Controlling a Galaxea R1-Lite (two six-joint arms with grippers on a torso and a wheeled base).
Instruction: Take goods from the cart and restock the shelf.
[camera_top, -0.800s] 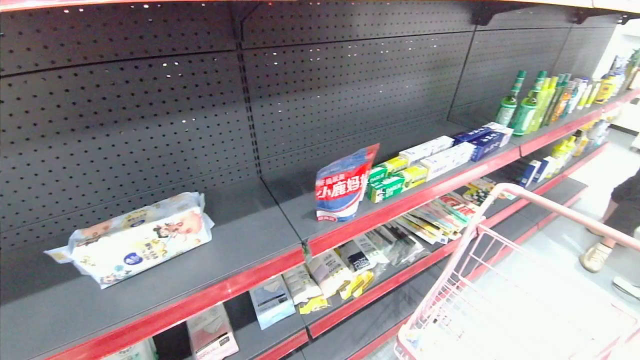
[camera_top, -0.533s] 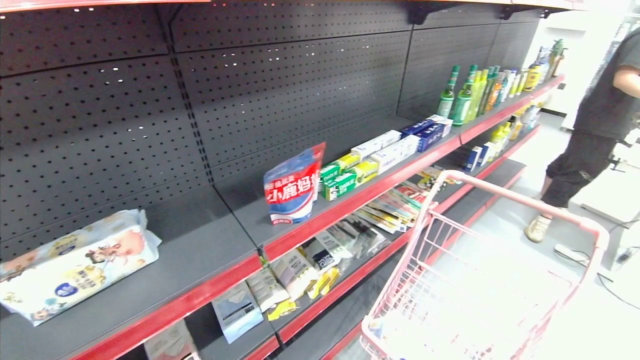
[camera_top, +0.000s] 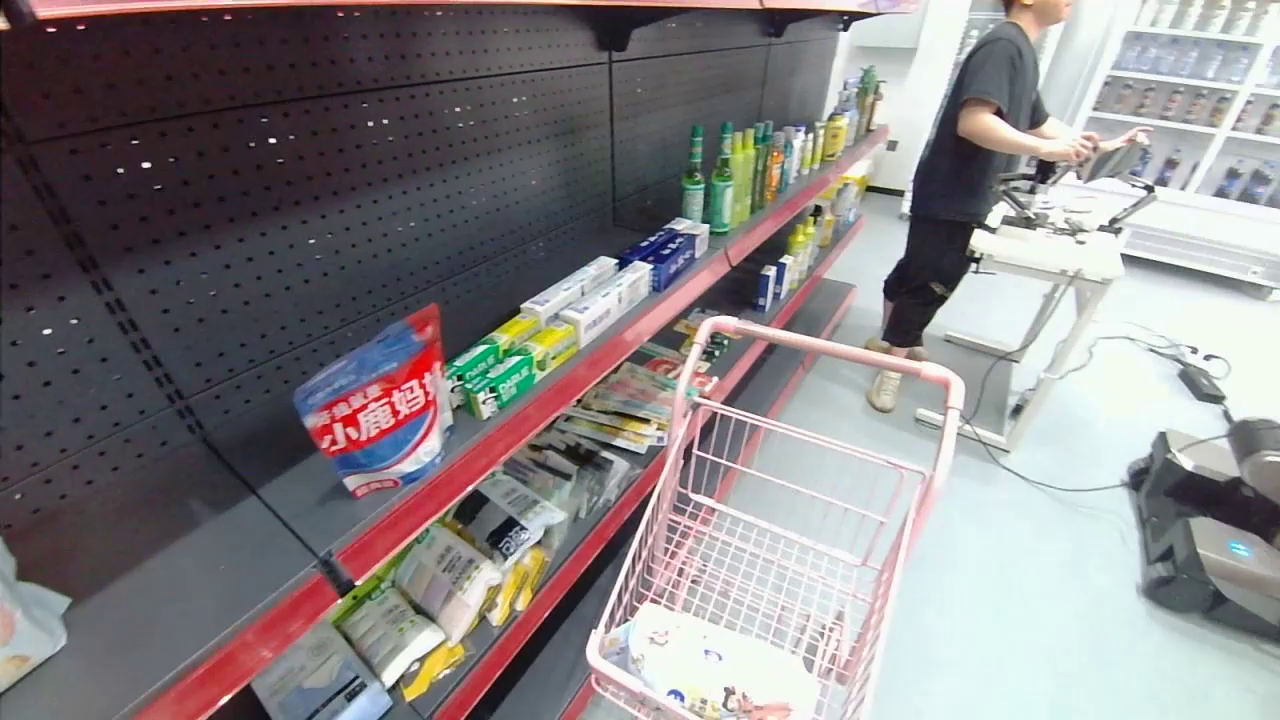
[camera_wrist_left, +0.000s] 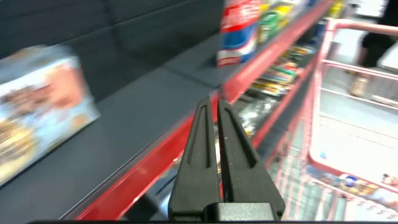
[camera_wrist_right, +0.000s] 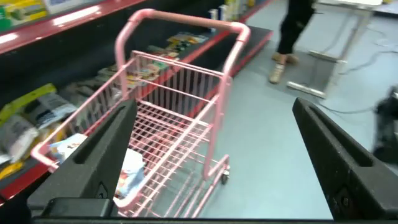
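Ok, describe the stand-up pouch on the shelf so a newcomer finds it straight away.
Start at the black pegboard shelving to the left of the pink cart and find the grey shelf with the red front edge. The pouch stands upright on it, just left of the green toothpaste boxes. It is the only soft bag beside flat cartons, blue with a broad red band.

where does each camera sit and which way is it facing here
Head view: on the robot's head, looking forward and down along the shelf, with the pink cart in front.
Left wrist view: on the left arm, facing the shelf's red front edge; the left gripper, shut, is in the foreground.
Right wrist view: on the right arm, looking down at the cart; the right gripper, open, frames it.
Shared: the cart shows in all three; the red and blue pouch shows in the head and left wrist views.
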